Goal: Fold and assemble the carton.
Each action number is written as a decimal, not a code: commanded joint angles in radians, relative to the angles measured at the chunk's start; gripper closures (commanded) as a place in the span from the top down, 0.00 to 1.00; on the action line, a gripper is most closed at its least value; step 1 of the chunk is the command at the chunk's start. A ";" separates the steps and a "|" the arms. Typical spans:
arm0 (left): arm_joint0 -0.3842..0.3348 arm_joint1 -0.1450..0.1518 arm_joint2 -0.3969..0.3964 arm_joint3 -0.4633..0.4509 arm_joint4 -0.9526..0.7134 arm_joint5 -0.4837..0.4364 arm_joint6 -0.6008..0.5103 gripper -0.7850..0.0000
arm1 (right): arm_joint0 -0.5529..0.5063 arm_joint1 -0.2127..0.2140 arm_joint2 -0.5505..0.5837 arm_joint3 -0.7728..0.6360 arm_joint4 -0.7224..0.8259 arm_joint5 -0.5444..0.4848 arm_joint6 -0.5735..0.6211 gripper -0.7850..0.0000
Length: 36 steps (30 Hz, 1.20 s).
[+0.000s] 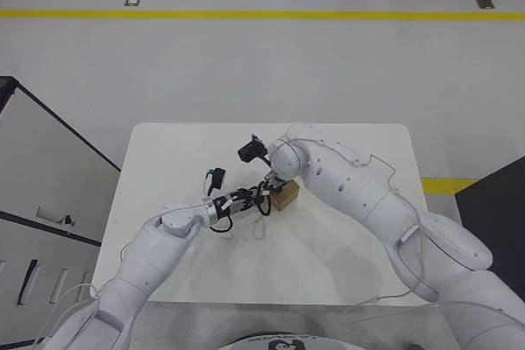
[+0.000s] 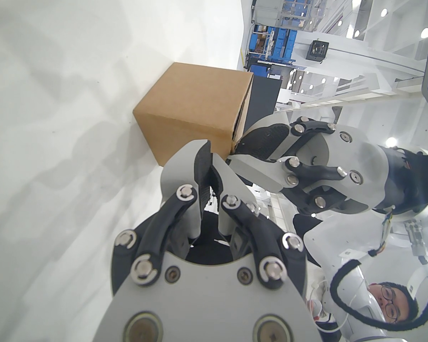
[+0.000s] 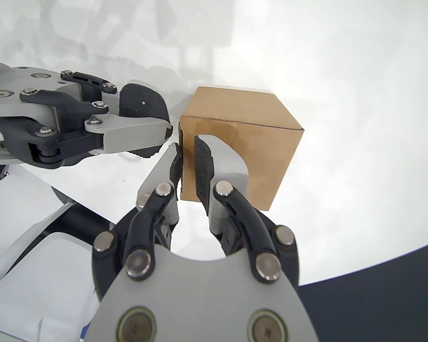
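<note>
A small brown carton (image 1: 285,194) stands on the white table (image 1: 332,254) near its middle, folded into a closed cube. In the right wrist view my right gripper (image 3: 187,147) is partly open at the carton (image 3: 242,144), its fingers around a wall edge at one corner. My left gripper (image 2: 208,151) sits just beside the carton (image 2: 192,108), fingers shut with nothing between them, tips close to the same corner. From above, the left gripper (image 1: 261,196) and the right gripper (image 1: 271,186) meet at the carton's left side.
A grey cabinet (image 1: 35,175) stands off the table's left edge and a dark panel (image 1: 503,206) off its right. Bare tabletop lies all around the carton. A person sits behind the robot in the left wrist view.
</note>
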 commanded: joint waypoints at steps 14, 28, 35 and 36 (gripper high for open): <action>0.000 0.000 0.000 0.000 0.000 0.000 0.000 0.00 | -0.008 -0.006 0.035 0.001 -0.003 -0.007 -0.003 0.16; 0.000 0.000 0.000 0.000 0.000 0.000 0.000 0.00 | -0.036 0.011 0.087 -0.032 -0.037 0.010 -0.012 0.00; 0.000 0.000 0.000 0.000 0.000 0.000 0.000 0.00 | -0.049 0.014 0.099 -0.034 -0.057 0.018 -0.013 0.00; 0.000 0.000 0.000 0.000 0.000 0.000 0.000 0.00 | -0.051 0.014 0.100 -0.033 -0.057 0.018 -0.013 0.00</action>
